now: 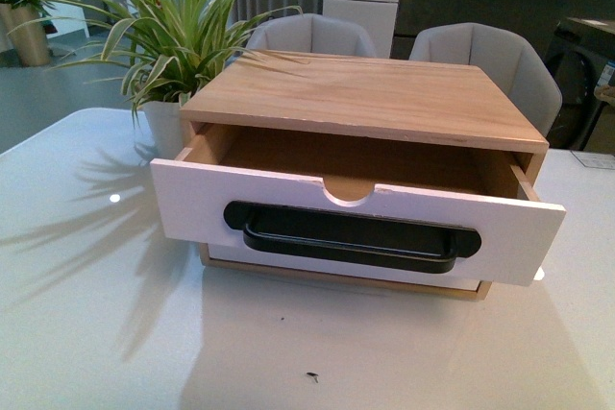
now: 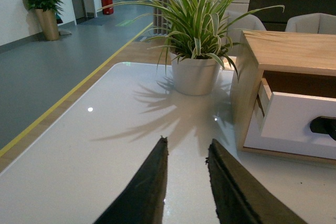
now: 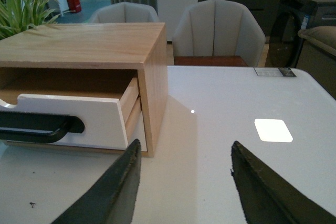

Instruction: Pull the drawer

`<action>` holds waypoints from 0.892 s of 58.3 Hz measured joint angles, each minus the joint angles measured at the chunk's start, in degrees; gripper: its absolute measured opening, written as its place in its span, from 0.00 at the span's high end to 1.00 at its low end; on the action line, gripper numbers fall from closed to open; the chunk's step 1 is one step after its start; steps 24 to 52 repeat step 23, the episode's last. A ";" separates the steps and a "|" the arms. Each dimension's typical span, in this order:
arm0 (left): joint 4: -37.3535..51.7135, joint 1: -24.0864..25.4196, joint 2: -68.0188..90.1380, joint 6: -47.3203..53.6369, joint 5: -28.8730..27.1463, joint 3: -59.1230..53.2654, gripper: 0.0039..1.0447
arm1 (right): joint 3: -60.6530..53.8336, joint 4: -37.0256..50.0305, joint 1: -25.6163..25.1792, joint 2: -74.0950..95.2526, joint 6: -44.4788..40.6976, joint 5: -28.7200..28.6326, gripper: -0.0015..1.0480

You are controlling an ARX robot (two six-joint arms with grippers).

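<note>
Bare white tabletop (image 1: 115, 333) fills the foreground ahead of me, and neither of my arms reaches into the front view. Behind it the drawer (image 1: 356, 223) stands well out of its wooden cabinet (image 1: 375, 93), its empty inside showing behind the notch and black bar handle (image 1: 351, 237). I judge the pull essentially done; nothing obvious is left. Both tools hang apart from the drawer and hold nothing: my right gripper (image 3: 184, 179) is spread wide above the table, and my left gripper (image 2: 186, 177) is only narrowly parted, near the potted plant (image 2: 197, 51).
</note>
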 joint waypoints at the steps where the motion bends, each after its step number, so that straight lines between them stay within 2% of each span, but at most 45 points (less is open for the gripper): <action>1: 0.00 0.00 0.00 0.00 0.00 0.00 0.49 | 0.00 0.00 0.00 0.00 0.00 0.00 0.46; 3: 0.00 0.00 0.00 0.00 0.00 0.00 0.42 | 0.00 0.00 0.00 0.00 0.00 0.00 0.40; 10: 0.00 0.00 0.00 0.00 0.00 0.00 0.12 | 0.00 0.00 0.00 0.00 0.00 0.00 0.09; 12: 0.00 0.00 0.00 0.07 0.00 0.00 0.05 | 0.00 0.00 0.00 0.00 0.04 0.00 0.07; 52: 0.00 0.00 0.00 0.00 0.00 0.00 0.07 | 0.00 0.00 0.00 0.00 0.04 0.00 0.09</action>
